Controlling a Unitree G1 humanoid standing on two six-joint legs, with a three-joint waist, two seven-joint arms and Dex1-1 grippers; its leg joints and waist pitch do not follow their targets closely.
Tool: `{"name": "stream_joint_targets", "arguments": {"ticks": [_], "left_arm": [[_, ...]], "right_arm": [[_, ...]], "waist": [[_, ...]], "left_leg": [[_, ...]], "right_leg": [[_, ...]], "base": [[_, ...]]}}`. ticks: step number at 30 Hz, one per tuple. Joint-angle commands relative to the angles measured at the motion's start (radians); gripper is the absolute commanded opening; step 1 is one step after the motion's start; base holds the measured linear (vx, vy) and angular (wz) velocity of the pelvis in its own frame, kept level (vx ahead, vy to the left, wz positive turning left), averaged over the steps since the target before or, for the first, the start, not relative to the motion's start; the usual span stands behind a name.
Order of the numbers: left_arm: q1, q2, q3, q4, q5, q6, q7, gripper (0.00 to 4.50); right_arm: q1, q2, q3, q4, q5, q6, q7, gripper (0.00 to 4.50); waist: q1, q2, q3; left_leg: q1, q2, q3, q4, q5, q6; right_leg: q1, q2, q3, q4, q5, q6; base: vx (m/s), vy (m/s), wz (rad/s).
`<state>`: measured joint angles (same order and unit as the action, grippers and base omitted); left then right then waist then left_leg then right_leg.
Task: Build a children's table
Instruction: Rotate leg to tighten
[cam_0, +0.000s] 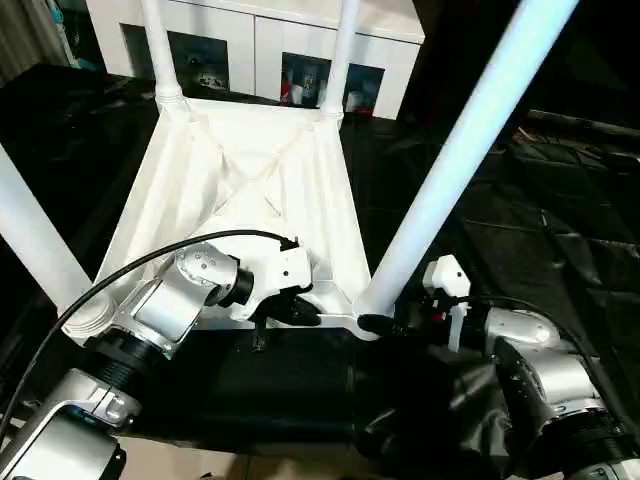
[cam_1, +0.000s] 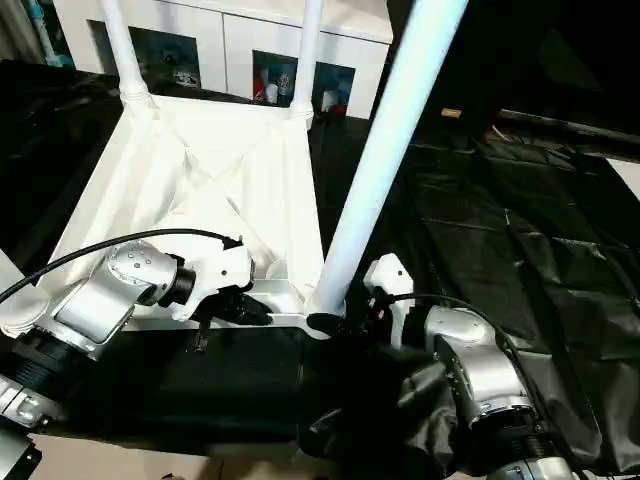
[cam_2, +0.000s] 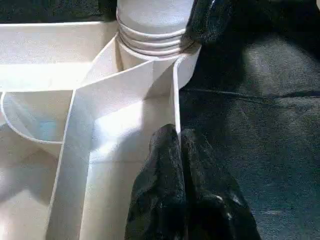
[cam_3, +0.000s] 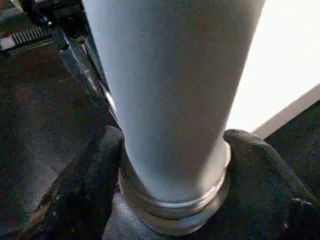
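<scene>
Black fingers (cam_3: 100, 175) of the right gripper (cam_3: 172, 185) are seen on either side of the base of the near right leg (cam_0: 470, 140), one pressed to each flank of the tube, so the leg is grasped just above its socket (cam_0: 365, 318). The left gripper (cam_2: 180, 150) is clenched, its two fingers (cam_2: 160, 175) pinching the thin near rim of the top (cam_0: 250, 170) between them, close to that same corner.

The table is found upside down on a surface draped with black sheet (cam_0: 560, 230), crinkled and glossy. Its top is a white plastic rectangle whose underside forms a shallow tray, crossed by thin upright ribs in an X and walled by a low rim. Round sockets sit at the corners, and each one holds a leg: two slim legs (cam_0: 155, 45) rise at the far corners, one (cam_0: 30, 235) at the near left, and the grasped one at the near right. The legs are smooth white tubes, tapered, with ringed collars where they enter the sockets; the collar of the grasped leg is seated in its socket.

Behind the table a white cabinet (cam_0: 270, 45) with glass doors is seen, small items dimly visible inside. The forearms are silver metal, and a black cable (cam_0: 130, 270) arcs over the left one.
</scene>
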<state>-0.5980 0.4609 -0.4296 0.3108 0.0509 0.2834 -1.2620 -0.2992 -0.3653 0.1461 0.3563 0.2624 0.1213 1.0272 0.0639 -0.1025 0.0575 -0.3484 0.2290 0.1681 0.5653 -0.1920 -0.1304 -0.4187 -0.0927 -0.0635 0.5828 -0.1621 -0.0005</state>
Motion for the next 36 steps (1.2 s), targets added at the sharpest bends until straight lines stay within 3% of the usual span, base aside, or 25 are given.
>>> {"name": "stream_joint_targets", "arguments": {"ticks": [1, 6, 9, 11, 13, 15, 16, 17, 20, 22, 27, 28, 29, 31, 33, 36], "left_arm": [[0.032, -0.012, -0.075, -0.003, 0.006, 0.012, -0.057, 0.0], [0.028, -0.024, -0.074, 0.014, 0.012, 0.022, -0.04, 0.0], [-0.001, -0.078, -0.052, 0.081, 0.037, 0.051, 0.064, 0.0], [-0.036, -0.138, -0.024, 0.153, 0.054, 0.085, 0.173, 0.0], [-0.056, -0.175, -0.004, 0.191, 0.057, 0.105, 0.235, 0.0], [-0.085, -0.234, 0.028, 0.247, 0.05, 0.14, 0.319, 0.0], [-0.099, -0.259, 0.038, 0.273, 0.053, 0.147, 0.359, 0.0], [-0.112, -0.277, 0.042, 0.298, 0.058, 0.149, 0.388, 0.0], [-0.142, -0.329, 0.055, 0.372, 0.073, 0.138, 0.454, 0.0], [-0.146, -0.339, 0.05, 0.384, 0.082, 0.131, 0.458, 0.0], [-0.145, -0.329, 0.033, 0.384, 0.093, 0.117, 0.436, 0.0], [-0.139, -0.313, 0.025, 0.371, 0.091, 0.104, 0.404, 0.0], [-0.132, -0.299, 0.021, 0.353, 0.089, 0.103, 0.378, 0.0], [-0.115, -0.27, 0.006, 0.313, 0.083, 0.072, 0.318, 0.0], [-0.105, -0.256, 0.005, 0.286, 0.075, 0.092, 0.292, 0.0], [-0.082, -0.205, -0.012, 0.233, 0.069, 0.056, 0.214, 0.0]], "right_arm": [[0.005, -0.007, -0.015, 0.005, 0.0, 0.006, -0.006, 2.92], [0.001, 0.017, -0.032, 0.041, -0.015, 0.004, -0.07, 2.75], [-0.024, 0.066, -0.058, 0.119, -0.05, -0.001, -0.22, 2.71], [-0.047, 0.117, -0.088, 0.171, -0.055, 0.016, -0.342, 2.7], [-0.059, 0.146, -0.1, 0.19, -0.052, 0.024, -0.389, 2.7], [-0.085, 0.194, -0.115, 0.225, -0.052, 0.027, -0.472, 2.69], [-0.101, 0.218, -0.118, 0.246, -0.057, 0.025, -0.512, 2.69], [-0.119, 0.241, -0.121, 0.269, -0.064, 0.019, -0.553, 2.69], [-0.183, 0.312, -0.13, 0.341, -0.07, -0.004, -0.633, 2.69], [-0.206, 0.335, -0.125, 0.365, -0.079, -0.013, -0.649, 2.69], [-0.218, 0.341, -0.107, 0.376, -0.089, -0.031, -0.599, 2.69], [-0.205, 0.33, -0.105, 0.354, -0.065, -0.024, -0.519, 3.04], [-0.19, 0.315, -0.1, 0.326, -0.05, -0.018, -0.464, 3.25], [-0.163, 0.277, -0.088, 0.277, -0.036, 0.004, -0.39, 3.39], [-0.145, 0.243, -0.071, 0.242, -0.039, 0.009, -0.344, 3.57], [-0.094, 0.142, -0.029, 0.151, -0.044, 0.019, -0.229, 3.79]], "waist": [[0.001, 0.011, -0.057], [0.0, 0.011, -0.055], [-0.003, 0.011, -0.048], [-0.009, 0.007, -0.04], [-0.011, 0.003, -0.043], [-0.013, 0.004, -0.042], [-0.012, 0.008, -0.045], [-0.015, 0.006, -0.046], [-0.02, 0.01, -0.048], [-0.023, 0.009, -0.049], [-0.026, 0.005, -0.049], [-0.025, 0.001, -0.047], [-0.025, 0.003, -0.05], [-0.02, 0.004, -0.051], [-0.019, 0.005, -0.056], [-0.016, 0.005, -0.057]], "left_leg": [[-0.002, 0.0, 0.019, -0.058, -0.099, 0.082], [-0.004, -0.001, 0.018, -0.06, -0.12, 0.071], [-0.002, -0.001, 0.018, -0.064, -0.201, 0.044], [0.001, -0.006, 0.014, -0.068, -0.291, 0.009], [0.001, -0.009, 0.008, -0.067, -0.316, 0.002], [0.004, -0.012, 0.008, -0.064, -0.325, 0.01], [0.001, -0.013, 0.003, -0.065, -0.326, 0.007], [-0.005, -0.013, 0.001, -0.067, -0.32, 0.006], [-0.003, -0.014, 0.0, -0.067, -0.331, 0.011], [-0.006, -0.014, -0.001, -0.068, -0.329, 0.012], [-0.011, -0.011, -0.001, -0.071, -0.318, 0.026], [-0.013, -0.011, 0.0, -0.071, -0.312, 0.034], [-0.015, -0.009, -0.001, -0.072, -0.301, 0.04], [-0.012, -0.006, 0.003, -0.069, -0.271, 0.054], [-0.016, -0.004, 0.004, -0.066, -0.202, 0.064], [-0.014, -0.004, 0.008, -0.061, -0.143, 0.076]], "right_leg": [[0.062, -0.03, 0.034, -0.031, -0.074, -0.25], [0.061, -0.03, 0.034, -0.033, -0.108, -0.241], [0.052, -0.032, 0.035, -0.048, -0.239, -0.208], [0.042, -0.032, 0.034, -0.068, -0.426, -0.15], [0.043, -0.037, 0.03, -0.079, -0.536, -0.099], [0.031, -0.036, 0.03, -0.091, -0.582, -0.075], [0.035, -0.037, 0.025, -0.091, -0.596, -0.066], [0.038, -0.035, 0.022, -0.091, -0.588, -0.056], [0.033, -0.033, 0.02, -0.092, -0.559, -0.062], [0.037, -0.032, 0.019, -0.09, -0.544, -0.066], [0.039, -0.033, 0.023, -0.083, -0.482, -0.092], [0.041, -0.031, 0.024, -0.082, -0.476, -0.094], [0.046, -0.033, 0.025, -0.078, -0.451, -0.102], [0.044, -0.033, 0.029, -0.073, -0.381, -0.127], [0.054, -0.031, 0.03, -0.056, -0.263, -0.17], [0.059, -0.028, 0.029, -0.045, -0.158, -0.207]], "base": [[0.0, 0.0, 0.0], [0.0, 0.0, 0.0], [0.0, 0.0, 0.0], [-0.052, -0.008, 0.0], [-0.068, -0.009, -0.01], [-0.033, -0.005, 0.0], [0.0, 0.0, 0.0], [0.0, 0.0, 0.0], [0.0, 0.0, 0.0], [0.0, 0.0, 0.0], [0.0, 0.0, 0.0], [0.0, 0.0, 0.0], [0.0, 0.0, 0.0], [0.0, 0.0, 0.0], [0.029, -0.003, 0.0], [0.036, -0.003, 0.0]]}}
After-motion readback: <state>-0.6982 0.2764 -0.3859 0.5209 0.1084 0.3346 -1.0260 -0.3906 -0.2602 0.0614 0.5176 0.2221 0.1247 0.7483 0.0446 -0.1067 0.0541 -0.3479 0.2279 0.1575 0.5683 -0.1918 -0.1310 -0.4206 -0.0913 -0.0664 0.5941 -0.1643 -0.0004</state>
